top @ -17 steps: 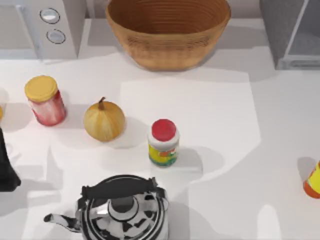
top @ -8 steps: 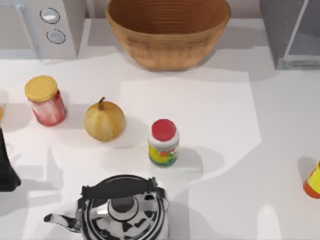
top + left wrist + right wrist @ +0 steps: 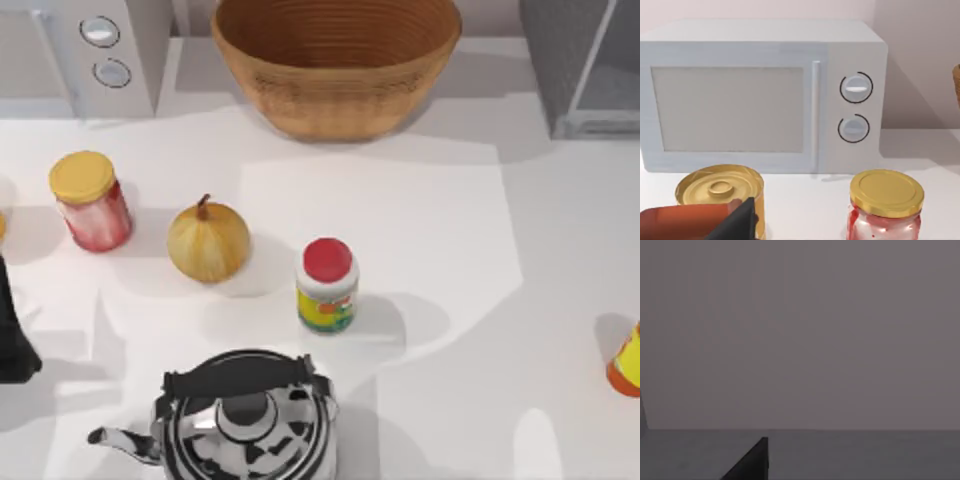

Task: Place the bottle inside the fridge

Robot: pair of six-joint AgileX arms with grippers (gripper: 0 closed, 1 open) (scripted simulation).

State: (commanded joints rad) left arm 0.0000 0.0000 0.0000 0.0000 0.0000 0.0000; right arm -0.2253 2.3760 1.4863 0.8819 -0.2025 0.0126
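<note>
One plain grey boxy fridge (image 3: 560,50).

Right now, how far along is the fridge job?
Done: nothing that I can confirm. The fridge stands at the table's back right corner, and I cannot tell what is in it.
In hand: the right wrist view faces a plain grey surface, possibly the fridge. The left arm is parked at the table's left edge, looking at the microwave.
Left: getting the bottle into the fridge.
</note>
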